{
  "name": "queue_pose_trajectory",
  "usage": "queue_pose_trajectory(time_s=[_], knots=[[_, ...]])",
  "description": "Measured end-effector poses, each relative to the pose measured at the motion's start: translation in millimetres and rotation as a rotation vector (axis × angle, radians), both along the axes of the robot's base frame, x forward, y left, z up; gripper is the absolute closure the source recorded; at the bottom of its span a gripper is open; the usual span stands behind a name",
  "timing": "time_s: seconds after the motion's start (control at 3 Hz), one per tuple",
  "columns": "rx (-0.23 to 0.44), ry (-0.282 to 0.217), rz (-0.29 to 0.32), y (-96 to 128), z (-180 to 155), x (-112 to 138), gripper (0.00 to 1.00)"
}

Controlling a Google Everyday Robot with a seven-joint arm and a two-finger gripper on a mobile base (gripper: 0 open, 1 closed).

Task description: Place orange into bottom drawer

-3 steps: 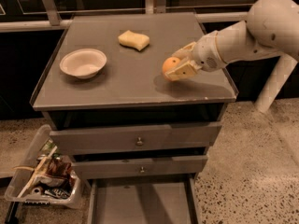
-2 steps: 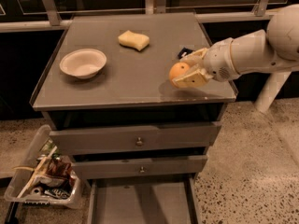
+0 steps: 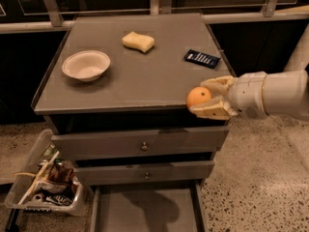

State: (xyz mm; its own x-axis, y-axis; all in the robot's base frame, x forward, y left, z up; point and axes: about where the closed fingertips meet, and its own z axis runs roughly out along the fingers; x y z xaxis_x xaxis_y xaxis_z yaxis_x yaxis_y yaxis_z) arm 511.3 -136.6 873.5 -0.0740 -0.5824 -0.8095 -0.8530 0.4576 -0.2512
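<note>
The orange (image 3: 198,96) is small, round and glossy. It sits between the cream fingers of my gripper (image 3: 202,98), which is shut on it. The gripper holds it in the air at the front right corner of the grey cabinet top (image 3: 140,76), just past the front edge. The white arm comes in from the right. The bottom drawer (image 3: 145,210) is pulled out at the foot of the cabinet, a wide shallow grey tray with nothing in it. It lies below and to the left of the orange.
A white bowl (image 3: 86,65), a pale yellow sponge (image 3: 138,41) and a dark flat packet (image 3: 202,58) lie on the cabinet top. Two upper drawers (image 3: 142,145) with small knobs are closed. A clear bin of snack bags (image 3: 43,185) stands on the floor at the left.
My gripper has moved the orange forward and to the right, from above the cabinet top to its front right corner. The dark packet, hidden behind the arm before, now shows.
</note>
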Motion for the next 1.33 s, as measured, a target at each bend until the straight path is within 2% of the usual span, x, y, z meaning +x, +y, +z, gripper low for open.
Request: queue_pose_trajectory(time_s=[0.33,0.67,1.0,1.33], knots=[[0.031,0.006,-0.028,-4.2,-25.7,-31.8,1.0],[0.076,0.091,-0.053,4.9,-87.7,-51.2,1.0],[0.076,0.091,-0.053,4.9,-87.7,-51.2,1.0],[0.096,0.117,-0.047,8.2,-102.7,-52.9,1.0]])
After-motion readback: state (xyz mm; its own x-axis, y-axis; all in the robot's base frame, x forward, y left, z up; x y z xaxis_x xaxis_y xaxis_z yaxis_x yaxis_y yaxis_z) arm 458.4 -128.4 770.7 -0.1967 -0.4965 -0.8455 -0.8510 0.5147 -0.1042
